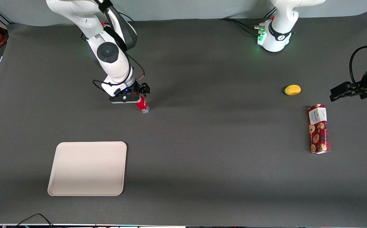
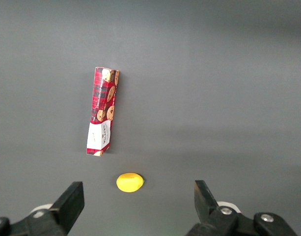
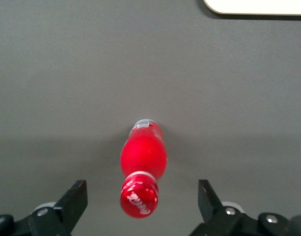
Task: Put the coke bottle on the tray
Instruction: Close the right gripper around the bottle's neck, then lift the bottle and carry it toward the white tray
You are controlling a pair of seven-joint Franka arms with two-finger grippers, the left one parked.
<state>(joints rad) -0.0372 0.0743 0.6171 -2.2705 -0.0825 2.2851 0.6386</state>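
Coke bottle (image 3: 143, 156) upright btwn gripper (image 3: 142, 202) spread jaws.

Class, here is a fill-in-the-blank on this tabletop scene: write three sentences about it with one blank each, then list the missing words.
1. The open gripper hangs over the coke bottle, which stands on the ____.
2. The tray lies ____ to the front camera than the bottle.
3. The cookie box lies beside a ____ lemon.

Missing words: table; nearer; yellow

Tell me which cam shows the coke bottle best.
Right wrist view: the bottle stands unobstructed, cap to base, between the open end effector fingers. Front view shows only its lower part under the end effector. Left wrist view doesn't show it.
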